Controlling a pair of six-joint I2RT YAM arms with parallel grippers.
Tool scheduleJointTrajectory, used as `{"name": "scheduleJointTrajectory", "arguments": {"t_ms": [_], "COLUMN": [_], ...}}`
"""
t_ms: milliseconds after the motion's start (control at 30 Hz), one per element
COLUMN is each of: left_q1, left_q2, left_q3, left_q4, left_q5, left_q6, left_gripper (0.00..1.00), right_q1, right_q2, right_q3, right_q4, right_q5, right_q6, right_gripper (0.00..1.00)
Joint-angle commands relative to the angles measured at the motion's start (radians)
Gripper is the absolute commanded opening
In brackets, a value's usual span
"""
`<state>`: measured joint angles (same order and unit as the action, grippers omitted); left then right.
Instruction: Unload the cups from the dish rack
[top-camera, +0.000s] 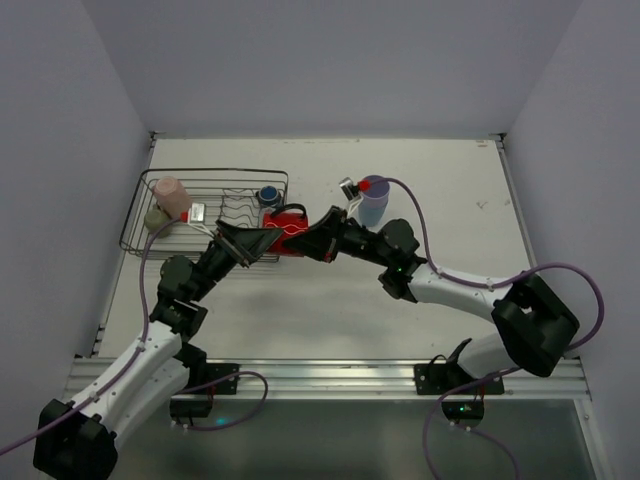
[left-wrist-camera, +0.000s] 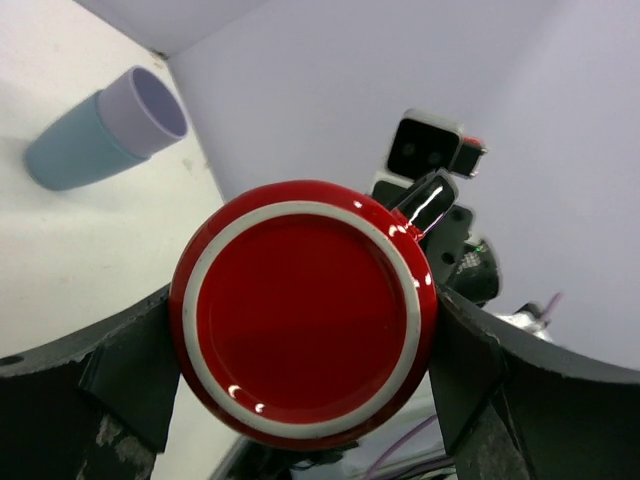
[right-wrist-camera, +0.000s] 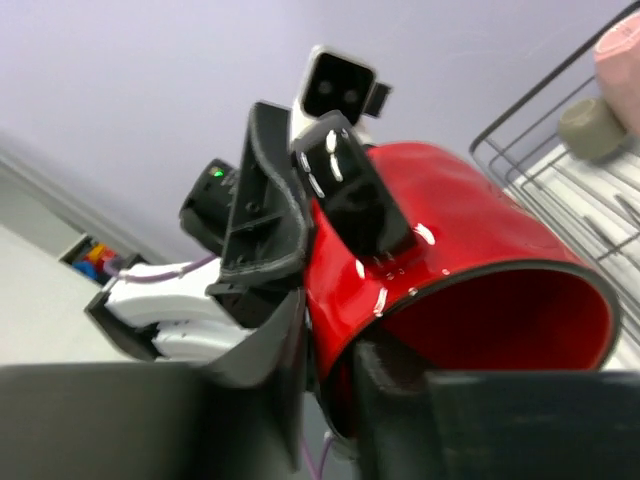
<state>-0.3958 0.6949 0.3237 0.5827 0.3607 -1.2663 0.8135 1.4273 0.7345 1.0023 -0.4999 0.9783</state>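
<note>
Red mug (top-camera: 288, 232) aloft at rack (top-camera: 135, 215) right edge, pinched by both: left tool (top-camera: 262, 240) on body, right tool (top-camera: 312, 236) on rim. We release left only once right grip firm, then lower beside tumbler (top-camera: 374, 203).

Arms angled inward, left fingers (left-wrist-camera: 120, 370) clamped, right fingers (right-wrist-camera: 390, 395) clamped

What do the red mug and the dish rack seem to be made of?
Red mug: probably glazed ceramic. It is glossy with sharp highlights, and a white ring that looks unglazed runs around its base. Dish rack: likely thin metal wire with a dark coating. It forms a rigid open grid and shows little shine.
</note>
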Motion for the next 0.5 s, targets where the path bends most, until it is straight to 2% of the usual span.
{"name": "scheduleJointTrajectory", "arguments": {"t_ms": [0,33,67,133,167,200,233,300,467], "left_q1": [-0.028,-0.028,-0.028,-0.028,-0.028,-0.028,-0.028,-0.028,-0.028], "left_q2": [0.000,0.000,-0.003,-0.012,-0.023,-0.026,-0.029,-0.050,-0.161], "left_q3": [0.026,0.025,0.026,0.076,0.109,0.150,0.234,0.287,0.371], "left_q4": [0.158,0.157,0.154,0.059,-0.013,-0.202,-0.307,-0.485,-0.714], "left_q5": [-0.016,-0.014,-0.008,-0.005,-0.009,-0.020,-0.037,-0.081,-0.176], "left_q6": [-0.036,-0.030,-0.024,0.054,0.106,0.224,0.281,0.419,0.590], "left_gripper": [0.47,0.54,0.72,0.87,1.00,1.00,1.00,1.00,1.00], "right_q1": [0.004,0.004,0.003,0.001,-0.002,-0.017,-0.030,-0.059,-0.112], "right_q2": [0.013,0.009,-0.010,-0.043,-0.091,-0.114,-0.134,-0.189,-0.289], "right_q3": [0.022,0.011,0.005,-0.029,-0.040,-0.047,-0.049,-0.041,0.023], "right_q4": [0.154,0.156,0.154,0.141,0.128,0.084,0.053,-0.040,-0.295], "right_q5": [-0.002,0.001,0.007,0.026,0.040,0.049,0.044,0.031,0.026], "right_q6": [0.042,0.043,0.040,0.019,0.011,0.007,0.002,-0.010,-0.105], "right_gripper": [0.12,0.06,0.01,0.00,0.00,0.00,0.00,0.00,0.00]}}
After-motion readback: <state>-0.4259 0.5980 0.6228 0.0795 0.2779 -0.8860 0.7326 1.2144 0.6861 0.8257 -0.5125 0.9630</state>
